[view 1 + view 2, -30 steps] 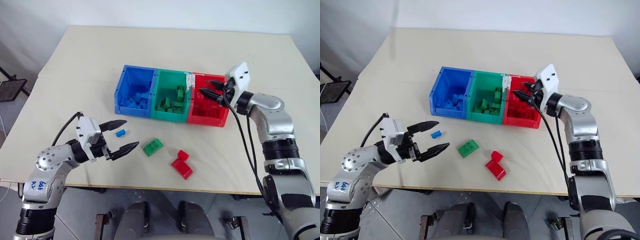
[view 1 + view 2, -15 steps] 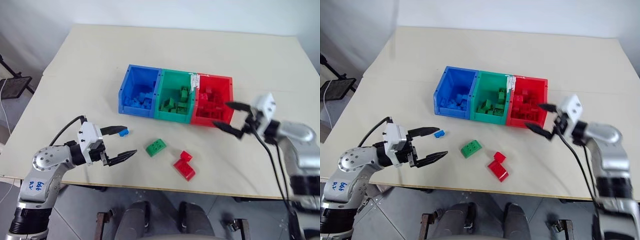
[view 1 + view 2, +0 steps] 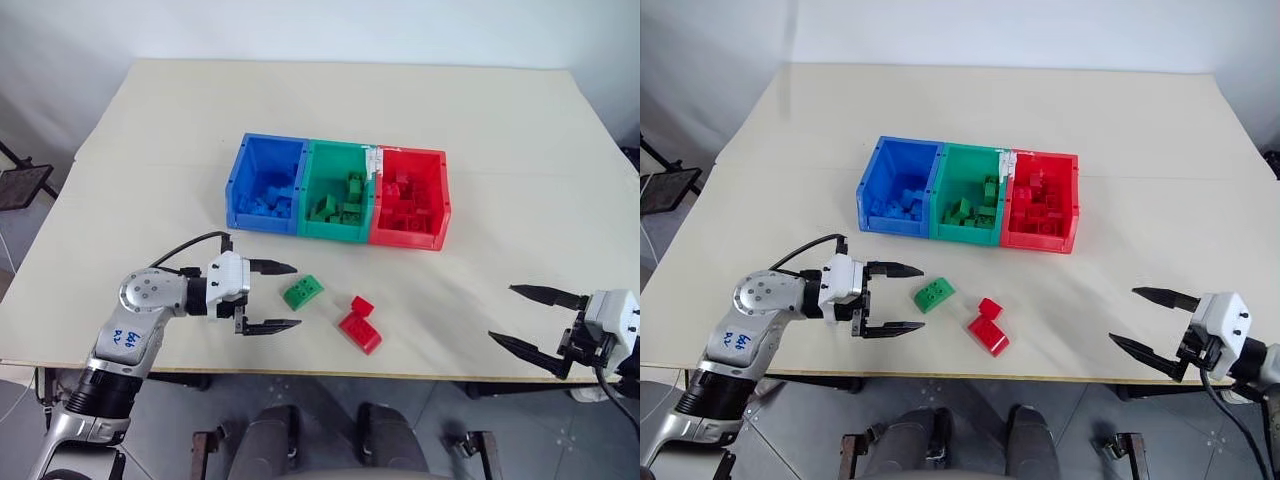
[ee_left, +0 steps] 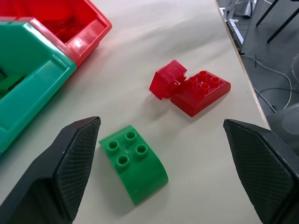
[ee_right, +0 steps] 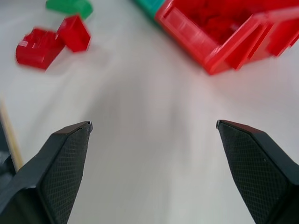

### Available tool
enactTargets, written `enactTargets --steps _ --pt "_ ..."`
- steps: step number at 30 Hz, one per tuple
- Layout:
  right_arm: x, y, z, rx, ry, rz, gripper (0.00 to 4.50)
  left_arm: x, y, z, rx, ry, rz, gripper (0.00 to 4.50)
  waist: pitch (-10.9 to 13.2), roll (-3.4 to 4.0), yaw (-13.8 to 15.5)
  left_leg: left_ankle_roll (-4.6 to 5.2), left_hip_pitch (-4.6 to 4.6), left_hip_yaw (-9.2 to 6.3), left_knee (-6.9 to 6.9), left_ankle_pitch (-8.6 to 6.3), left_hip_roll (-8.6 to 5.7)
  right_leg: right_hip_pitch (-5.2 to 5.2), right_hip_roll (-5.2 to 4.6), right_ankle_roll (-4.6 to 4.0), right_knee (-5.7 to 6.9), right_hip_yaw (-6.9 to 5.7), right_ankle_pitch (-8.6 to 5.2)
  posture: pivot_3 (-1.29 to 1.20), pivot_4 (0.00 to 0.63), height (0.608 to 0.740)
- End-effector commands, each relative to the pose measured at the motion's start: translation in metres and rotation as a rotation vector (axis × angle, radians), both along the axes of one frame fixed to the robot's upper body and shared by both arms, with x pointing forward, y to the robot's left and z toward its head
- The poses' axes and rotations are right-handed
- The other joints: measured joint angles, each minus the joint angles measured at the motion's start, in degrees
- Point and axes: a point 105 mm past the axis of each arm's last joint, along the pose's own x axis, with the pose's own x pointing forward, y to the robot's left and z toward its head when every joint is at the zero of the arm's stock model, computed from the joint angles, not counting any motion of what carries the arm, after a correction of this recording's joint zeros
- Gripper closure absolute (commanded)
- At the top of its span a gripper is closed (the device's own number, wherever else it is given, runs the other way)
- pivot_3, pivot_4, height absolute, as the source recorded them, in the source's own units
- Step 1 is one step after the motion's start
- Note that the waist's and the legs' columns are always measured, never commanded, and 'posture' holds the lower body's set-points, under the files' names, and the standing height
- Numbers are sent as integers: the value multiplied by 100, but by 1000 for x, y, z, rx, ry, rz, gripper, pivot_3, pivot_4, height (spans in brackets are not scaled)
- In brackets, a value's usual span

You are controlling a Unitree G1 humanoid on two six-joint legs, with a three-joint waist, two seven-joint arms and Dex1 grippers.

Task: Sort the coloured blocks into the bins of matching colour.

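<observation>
Near surface front edge you see L claw (image 3: 278, 297) agape beside green block (image 3: 303, 291); two red blocks (image 3: 359, 324) just right. R claw (image 3: 530, 317) agape, empty, well apart.

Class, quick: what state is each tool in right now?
Left tool: open, holding nothing, beside the green block.
Right tool: open, holding nothing, near the table edge.
</observation>
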Motion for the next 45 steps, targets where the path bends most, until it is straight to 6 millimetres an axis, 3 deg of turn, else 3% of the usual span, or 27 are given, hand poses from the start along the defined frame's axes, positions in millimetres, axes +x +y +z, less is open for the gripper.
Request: enactTargets --steps 1,5,10,16,23,25,34,37,45 --pt "13 30 9 36 -15 107 41 -3 12 3 -9 -27 44 0 0 0 -20 -2 6 6 -1 -1 4 0 0 -3 2 0 2 0 150 740" --pt "29 71 8 30 40 246 41 -9 33 0 -9 -25 137 0 1 0 -23 -13 18 8 -4 -8 19 -4 1 -9 14 -2 1 0 150 740" --pt "54 110 0 -67 54 370 41 -21 61 -5 2 -6 263 0 1 0 4 -21 15 6 -3 -23 27 -9 -13 -14 5 -3 0 0 150 740" --pt "70 142 -17 -175 53 500 41 -33 75 -8 1 8 358 0 0 0 11 -30 8 -2 -1 -45 29 -9 -17 -14 -6 -24 0 0 150 740" --pt "73 164 -28 -192 39 576 41 -40 74 -9 -12 13 379 0 0 -1 -11 -22 6 8 -10 -51 31 -10 3 -14 6 -44 0 0 150 740" --pt "73 169 -26 -172 31 581 41 -39 74 -8 -15 11 380 0 0 -1 -15 -22 6 9 -7 -52 32 -9 3 -14 7 -51 0 0 150 740" --pt "70 164 -21 -128 34 551 2873 -30 66 -4 -33 -1 347 0 0 -1 -4 -22 7 10 -7 -52 31 -10 1 -14 11 -56 0 0 150 740" --pt "71 156 -11 -87 27 505 2919 -25 61 -2 -42 -6 326 0 0 -1 -2 -22 7 10 -7 -52 31 -10 2 -14 12 -56 0 0 150 740" --pt "98 136 54 202 -42 228 2919 -10 33 14 -126 -49 251 0 0 0 8 -22 6 10 -4 -51 32 -10 2 -13 15 -59 0 0 150 740"
